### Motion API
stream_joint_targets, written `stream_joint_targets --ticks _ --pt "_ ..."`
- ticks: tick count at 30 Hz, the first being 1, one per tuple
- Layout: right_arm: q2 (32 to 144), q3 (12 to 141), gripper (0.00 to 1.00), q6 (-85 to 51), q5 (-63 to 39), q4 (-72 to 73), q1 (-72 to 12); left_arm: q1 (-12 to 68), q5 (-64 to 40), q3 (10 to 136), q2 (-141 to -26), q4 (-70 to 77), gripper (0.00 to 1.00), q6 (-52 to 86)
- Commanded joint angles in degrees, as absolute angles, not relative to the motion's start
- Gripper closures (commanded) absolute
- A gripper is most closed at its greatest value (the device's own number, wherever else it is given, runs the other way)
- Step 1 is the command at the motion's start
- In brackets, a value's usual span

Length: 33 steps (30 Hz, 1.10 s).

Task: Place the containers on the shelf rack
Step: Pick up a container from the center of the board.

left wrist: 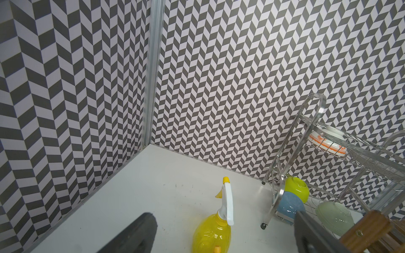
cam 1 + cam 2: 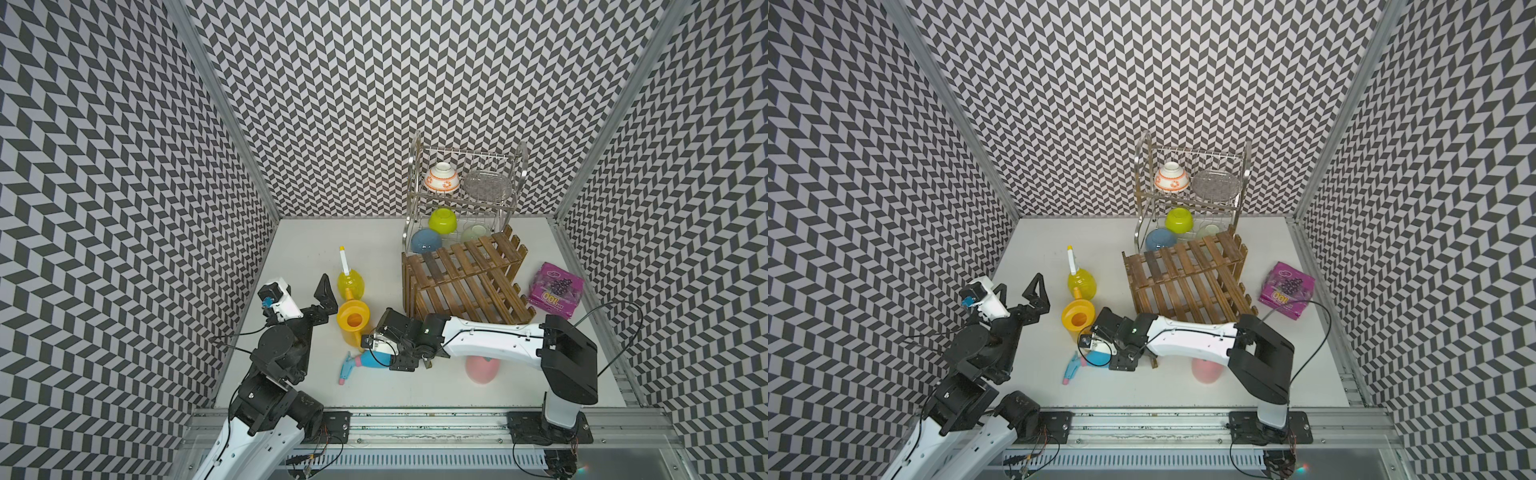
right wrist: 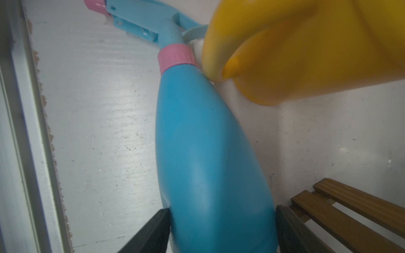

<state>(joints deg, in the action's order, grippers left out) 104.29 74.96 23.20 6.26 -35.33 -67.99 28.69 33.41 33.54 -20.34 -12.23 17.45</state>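
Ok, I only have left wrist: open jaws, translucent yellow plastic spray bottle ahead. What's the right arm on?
Observer: The right gripper has its jaws against both sides of a blue plastic spray bottle with a pink collar, at the wide end. The bottle lies on its side.
Operator: Anything on the rack yet?
Observer: No. The brown wooden slat shelf rack shows no container on either step.
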Motion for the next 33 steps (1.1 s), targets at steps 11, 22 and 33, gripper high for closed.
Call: stream_joint_targets --ticks 11,22,33 --pt "107.29 79.11 0.0 25.94 2.33 -35.32 -70.92 28.31 33.75 34.9 -20.13 -12.29 0.0 16.79" --pt "116.76 83.26 0.13 25.85 9.24 -37.89 -70.84 28.3 34.22 35.25 -19.3 -13.67 0.0 18.0" --pt "101.17 74.14 0.38 24.57 0.87 -28.21 -70.84 28.32 33.6 40.81 -19.1 -14.71 0.01 19.4"
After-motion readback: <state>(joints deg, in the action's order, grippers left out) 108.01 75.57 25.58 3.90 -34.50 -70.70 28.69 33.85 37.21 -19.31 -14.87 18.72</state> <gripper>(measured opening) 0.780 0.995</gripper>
